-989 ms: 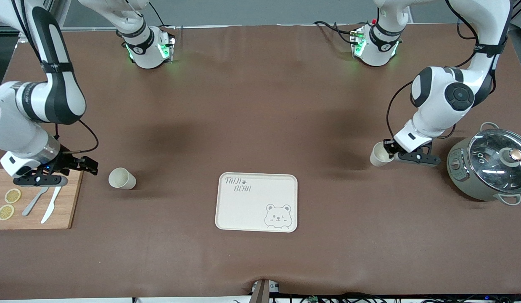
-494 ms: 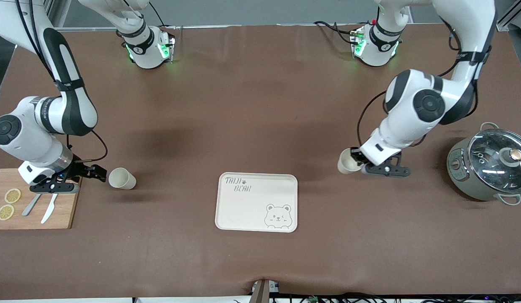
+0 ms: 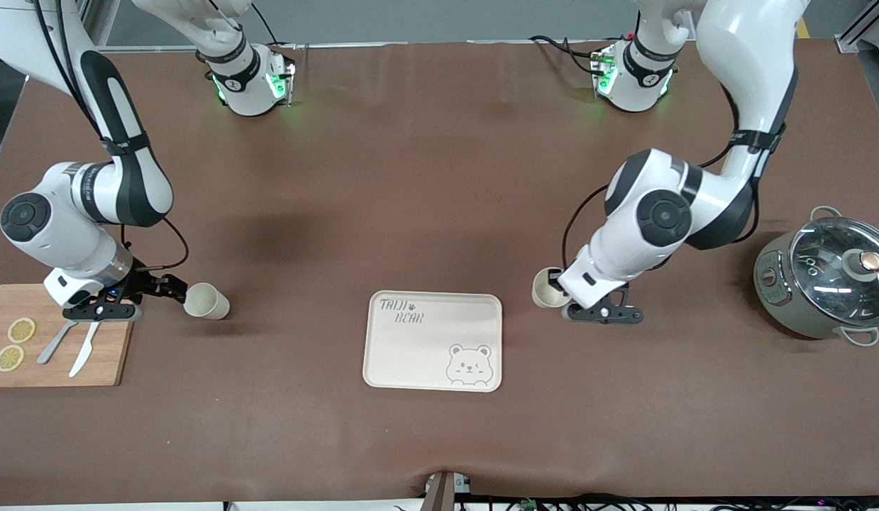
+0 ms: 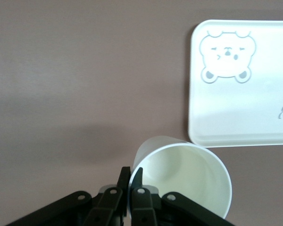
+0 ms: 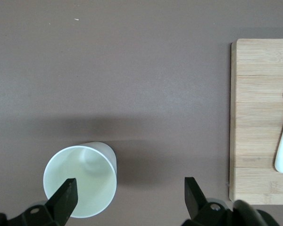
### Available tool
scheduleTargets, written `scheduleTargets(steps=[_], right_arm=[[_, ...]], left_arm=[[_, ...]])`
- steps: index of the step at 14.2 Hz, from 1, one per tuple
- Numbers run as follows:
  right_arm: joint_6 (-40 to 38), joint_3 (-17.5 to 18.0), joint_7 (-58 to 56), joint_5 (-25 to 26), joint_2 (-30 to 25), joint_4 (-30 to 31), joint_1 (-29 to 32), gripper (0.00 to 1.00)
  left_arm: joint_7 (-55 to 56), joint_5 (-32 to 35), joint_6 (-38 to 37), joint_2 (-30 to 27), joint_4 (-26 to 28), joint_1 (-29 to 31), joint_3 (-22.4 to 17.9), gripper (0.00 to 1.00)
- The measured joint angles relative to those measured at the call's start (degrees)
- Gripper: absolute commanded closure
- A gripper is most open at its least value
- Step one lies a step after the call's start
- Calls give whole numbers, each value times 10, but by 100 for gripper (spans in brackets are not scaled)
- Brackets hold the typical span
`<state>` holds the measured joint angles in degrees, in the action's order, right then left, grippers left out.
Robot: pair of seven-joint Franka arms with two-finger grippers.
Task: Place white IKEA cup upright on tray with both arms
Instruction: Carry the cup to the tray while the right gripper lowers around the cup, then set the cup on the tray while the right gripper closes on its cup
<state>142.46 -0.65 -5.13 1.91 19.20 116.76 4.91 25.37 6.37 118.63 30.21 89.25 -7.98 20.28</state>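
A wide bench (image 3: 439, 177) covered in a matte brown sheet filled nearly the whole scene, softly lit from above with diffuse shadows across it, while a grey wall strip (image 3: 425, 21) ran along its top edge and dark cables (image 3: 595, 501) trailed under its nearest edge.
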Motion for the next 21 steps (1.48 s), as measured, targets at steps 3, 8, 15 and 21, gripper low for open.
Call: scheduleTargets(steps=[3, 8, 15, 21], right_arm=[[18, 0, 0, 0, 0, 10, 0, 0], [52, 0, 1, 0, 13, 22, 0, 0], [92, 0, 1, 0, 27, 40, 0, 0], [148, 0, 1, 0, 40, 65, 0, 0]], left_arm=[[40, 19, -28, 47, -66, -34, -2, 100], [75, 19, -28, 105, -136, -103, -51, 100], [103, 19, 33, 160, -167, -158, -85, 100], [107, 19, 84, 177, -169, -158, -85, 100]])
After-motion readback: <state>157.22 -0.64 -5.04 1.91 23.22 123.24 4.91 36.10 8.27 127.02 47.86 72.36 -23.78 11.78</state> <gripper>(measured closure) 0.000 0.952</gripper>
